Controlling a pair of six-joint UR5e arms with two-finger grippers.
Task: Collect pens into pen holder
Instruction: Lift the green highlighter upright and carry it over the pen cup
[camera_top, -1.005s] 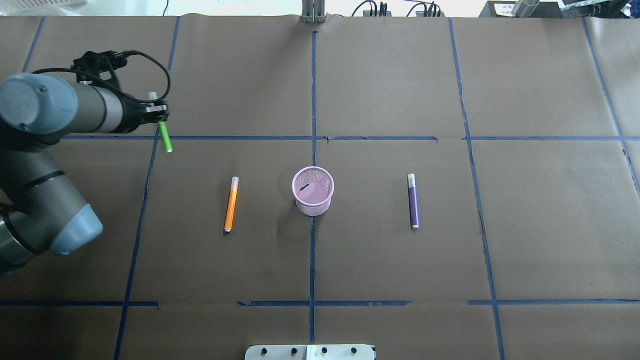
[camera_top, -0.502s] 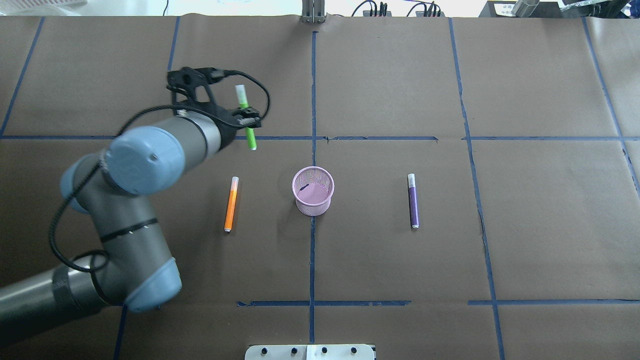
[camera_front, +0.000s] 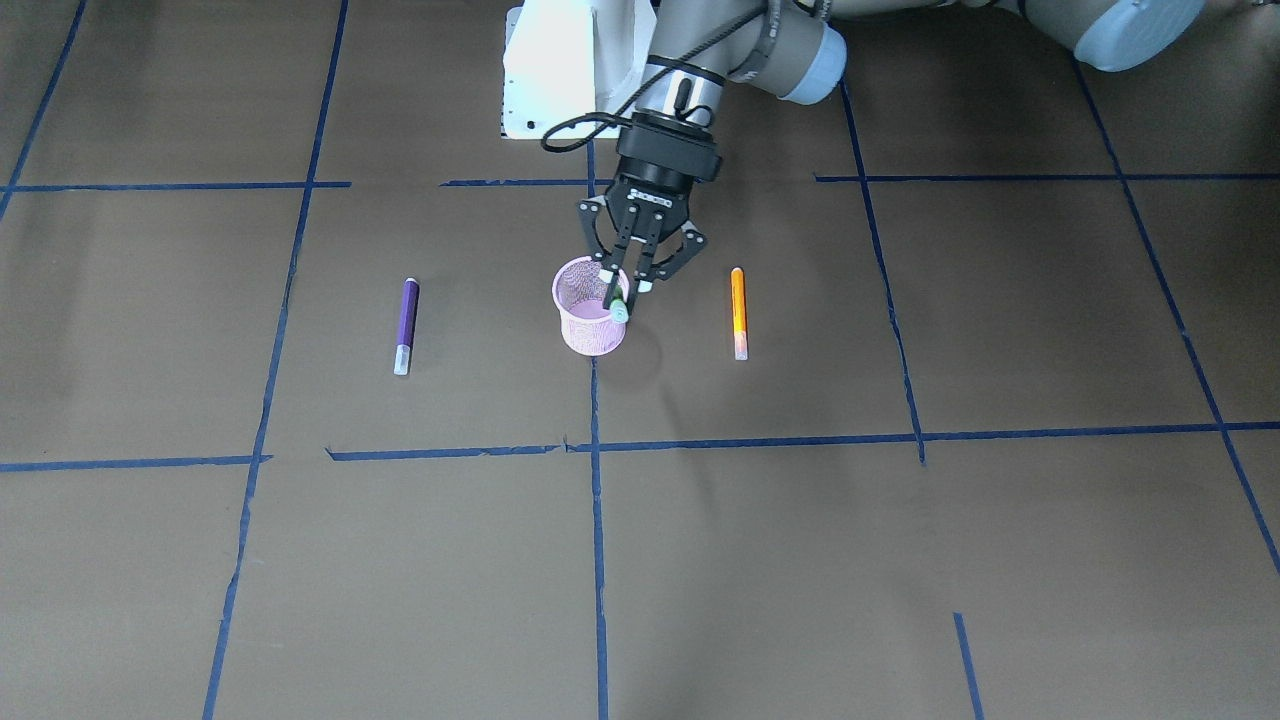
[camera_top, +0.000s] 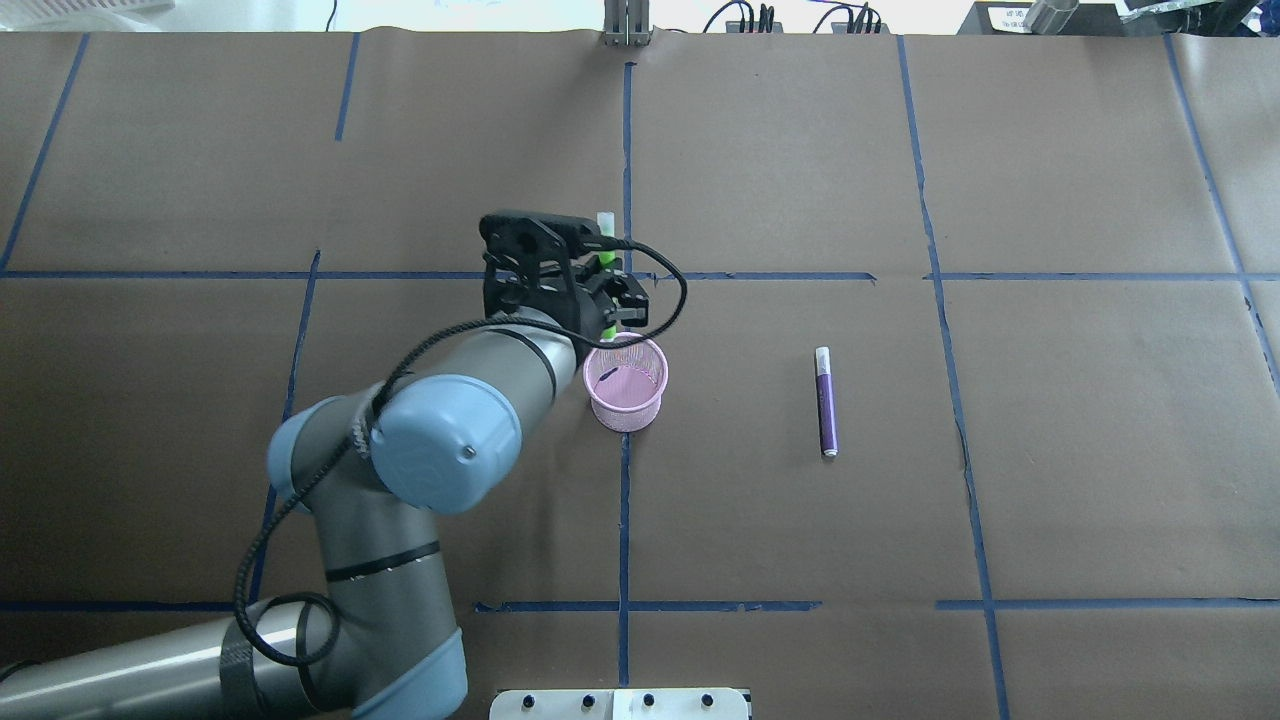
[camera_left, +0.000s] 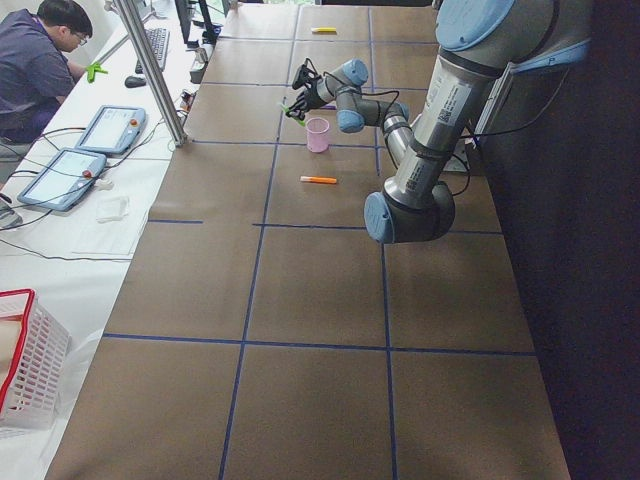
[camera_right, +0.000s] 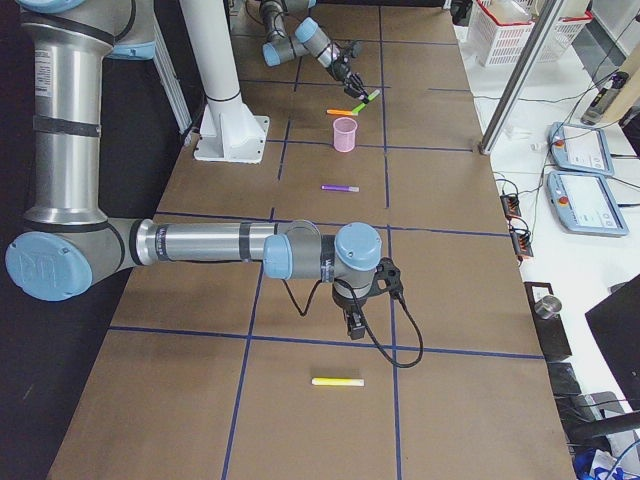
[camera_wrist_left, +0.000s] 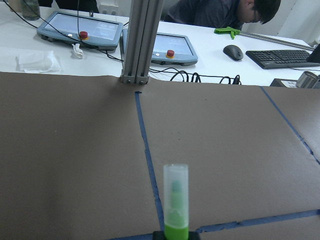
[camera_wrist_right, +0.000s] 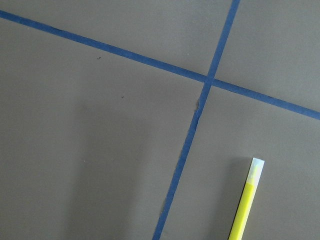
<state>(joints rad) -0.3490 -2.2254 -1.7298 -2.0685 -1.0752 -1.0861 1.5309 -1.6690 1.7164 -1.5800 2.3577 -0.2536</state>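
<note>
The pink mesh pen holder (camera_top: 626, 408) (camera_front: 590, 336) stands at the table's centre. My left gripper (camera_top: 610, 315) (camera_front: 626, 292) hangs over its rim, on my left, shut on a green pen (camera_top: 604, 262) (camera_wrist_left: 175, 210) that tilts with its lower end at the rim. On the table lie an orange pen (camera_front: 738, 310) and a purple pen (camera_top: 825, 400) (camera_front: 405, 325), one on each side of the holder. My left arm hides the orange one in the overhead view. A yellow pen (camera_right: 337, 381) (camera_wrist_right: 245, 205) lies beside my right gripper (camera_right: 355, 325); whether that gripper is open or shut I cannot tell.
Blue tape lines divide the brown table cover. The robot's white base (camera_front: 555, 80) stands at the table's near edge. An aluminium post (camera_top: 625, 25) rises at the far edge. A person (camera_left: 35, 60) sits at a desk with tablets beyond it.
My left arm swung right with the green pen, from the table's left side to over the pen holder. It now covers the orange pen in the overhead view.
</note>
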